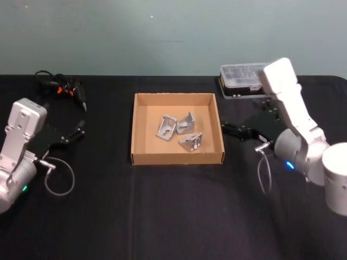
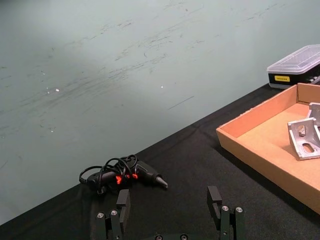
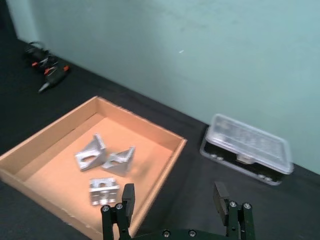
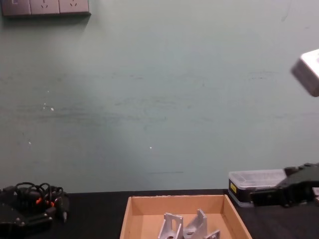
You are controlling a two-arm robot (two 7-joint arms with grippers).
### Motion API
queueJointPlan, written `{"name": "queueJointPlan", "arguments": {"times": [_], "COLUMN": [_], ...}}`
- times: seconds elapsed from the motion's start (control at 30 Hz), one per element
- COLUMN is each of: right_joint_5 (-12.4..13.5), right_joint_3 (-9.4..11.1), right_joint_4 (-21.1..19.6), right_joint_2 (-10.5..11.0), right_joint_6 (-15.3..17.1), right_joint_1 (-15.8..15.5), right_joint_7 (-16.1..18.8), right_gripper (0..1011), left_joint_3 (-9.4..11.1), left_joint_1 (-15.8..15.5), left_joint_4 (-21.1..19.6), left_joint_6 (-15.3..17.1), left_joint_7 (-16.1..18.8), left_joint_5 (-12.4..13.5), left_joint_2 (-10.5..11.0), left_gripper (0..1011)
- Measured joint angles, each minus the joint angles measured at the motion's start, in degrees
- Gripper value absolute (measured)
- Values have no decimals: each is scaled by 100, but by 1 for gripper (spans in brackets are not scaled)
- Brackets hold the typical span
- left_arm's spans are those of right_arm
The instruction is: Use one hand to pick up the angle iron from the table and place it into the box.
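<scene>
Lying inside the box [image 1: 177, 158], three angle irons [image 1: 179, 131] are seen, none left on the table [image 1: 173, 216] — the placing is judged done. The right gripper [image 1: 230, 129] is held just beside the box, fingers spread and empty; the left gripper [image 1: 78, 128] is parked well apart, likewise spread — farther back sits a plastic case [image 1: 241, 80]

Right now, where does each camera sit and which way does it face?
Head: above, looking down on the tan cardboard box, both arms at the sides.
Chest: low, facing the wall, right gripper entering.
Left wrist: over open left gripper, toward the black-and-orange corded tool.
Right wrist: over open fingers, toward the clear-lidded black case.
All share the box.
</scene>
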Motion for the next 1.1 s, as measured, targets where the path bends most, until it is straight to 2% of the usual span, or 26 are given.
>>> {"name": "queueJointPlan", "arguments": {"times": [0.07, 0.17, 0.27, 0.4, 0.5, 1.1], "right_joint_5": [-54, -138, -388, -527, -595, -579], "right_joint_3": [108, 167, 151, 83, 14, 14], "right_joint_4": [-45, -39, 168, 372, 552, 526], "right_joint_2": [-22, -51, -122, -166, -175, -169], "right_joint_6": [-261, -537, -920, -1053, -1185, -1135], "right_joint_1": [-211, -357, -480, -477, -400, -392], "right_joint_7": [-146, -277, -503, -543, -416, -395], "right_gripper": [1000, 1000, 1000, 1000, 1000, 1000], "left_joint_3": [0, 0, 0, 0, 0, -1], "left_joint_1": [0, 0, 0, 0, 0, 0], "left_joint_4": [0, 0, 0, 0, 0, 0], "left_joint_6": [-1, 0, 0, 0, 0, 0], "left_joint_7": [0, 0, 0, 0, 0, 0], "left_joint_5": [0, 0, 0, 0, 0, 0], "left_joint_2": [0, 0, 0, 0, 0, 0], "left_gripper": [1011, 1011, 1011, 1011, 1011, 1012]}}
